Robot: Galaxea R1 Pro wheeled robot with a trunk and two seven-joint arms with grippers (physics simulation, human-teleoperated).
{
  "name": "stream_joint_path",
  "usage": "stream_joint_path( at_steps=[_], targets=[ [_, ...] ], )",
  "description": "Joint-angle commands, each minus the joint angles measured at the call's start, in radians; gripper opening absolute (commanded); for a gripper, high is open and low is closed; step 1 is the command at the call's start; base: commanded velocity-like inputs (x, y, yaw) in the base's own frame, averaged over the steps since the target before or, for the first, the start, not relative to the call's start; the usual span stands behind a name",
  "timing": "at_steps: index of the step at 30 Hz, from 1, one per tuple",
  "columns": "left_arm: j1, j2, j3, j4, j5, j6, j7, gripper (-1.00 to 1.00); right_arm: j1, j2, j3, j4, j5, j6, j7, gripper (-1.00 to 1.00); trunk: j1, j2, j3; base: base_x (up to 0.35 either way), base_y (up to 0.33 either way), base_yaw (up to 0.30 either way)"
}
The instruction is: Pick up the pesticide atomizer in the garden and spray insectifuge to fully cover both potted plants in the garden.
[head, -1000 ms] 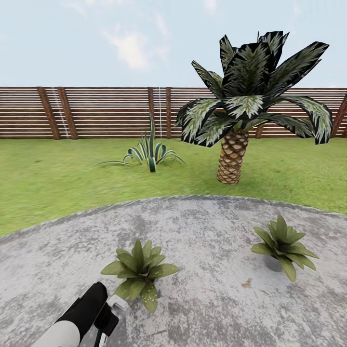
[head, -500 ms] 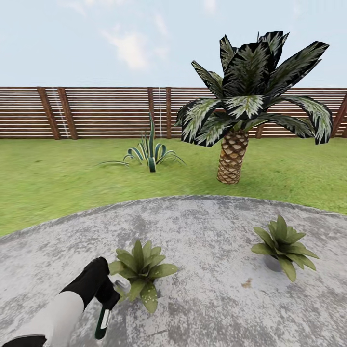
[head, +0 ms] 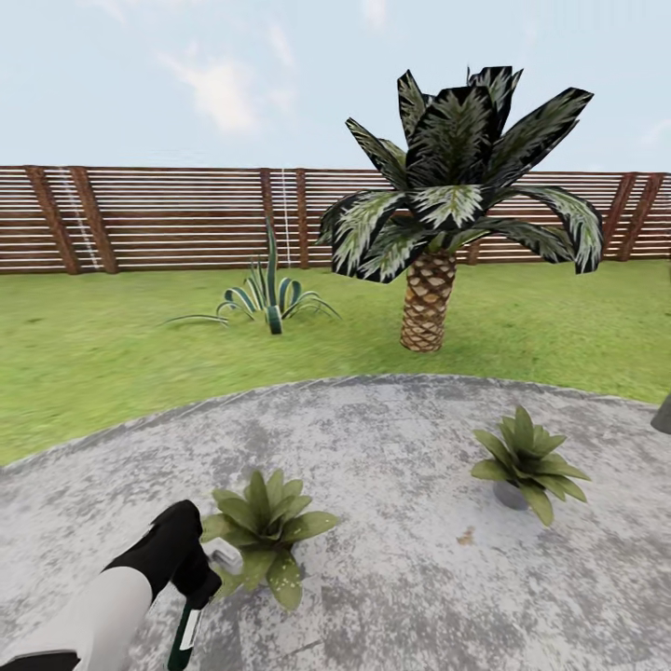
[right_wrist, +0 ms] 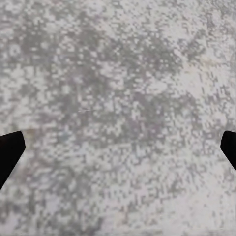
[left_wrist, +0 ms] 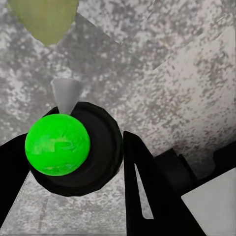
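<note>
I see rough, speckled grey stone on the patio (head: 401, 438), brown slatted wood in the fence (head: 168, 219), a scaly palm trunk (head: 427, 303), and the atomizer (left_wrist: 58, 143) top looking glossy green plastic.

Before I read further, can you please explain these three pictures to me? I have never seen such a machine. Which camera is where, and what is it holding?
These are simulator renders of a two-armed wheeled robot. The large picture comes from its head camera, looking over a stone patio, lawn, wooden fence, a palm and a striped agave. Two potted plants stand on the patio. The other two pictures come from cameras near each gripper. The left gripper holds the pesticide atomizer beside the nearer plant; the left wrist view looks down on its bright green top. The right wrist view shows speckled stone between dark, widely spread fingertips.
</note>
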Motion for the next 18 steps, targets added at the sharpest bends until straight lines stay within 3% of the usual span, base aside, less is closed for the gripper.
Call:
stream_joint_path(
  at_steps=[1, 7, 11, 18],
  targets=[
    [0.001, 0.003, 0.006, 0.003, -0.007, 0.004, -0.008, -1.0, 0.0, 0.0, -0.008, 0.001, 0.011, -0.004, -0.003, 1.0, 0.0, 0.0, -0.001, 0.0, 0.302, -0.008],
    [0.01, 0.004, 0.004, 0.034, -0.009, 0.002, -0.006, -1.0, -0.001, -0.002, -0.006, 0.001, 0.011, -0.005, -0.003, 1.0, 0.0, 0.0, -0.001, 0.007, 0.279, -0.002],
    [0.019, -0.011, -0.01, 0.055, -0.01, 0.001, -0.004, -1.0, 0.0, -0.015, -0.006, 0.001, 0.011, -0.005, -0.003, 1.0, 0.0, 0.0, -0.001, 0.155, 0.053, 0.0],
    [0.037, -0.043, -0.02, 0.063, -0.011, 0.0, 0.001, -1.0, -0.001, -0.017, -0.007, 0.001, 0.011, -0.002, -0.003, 1.0, 0.0, 0.0, -0.001, 0.05, 0.003, 0.0]
  ],
)
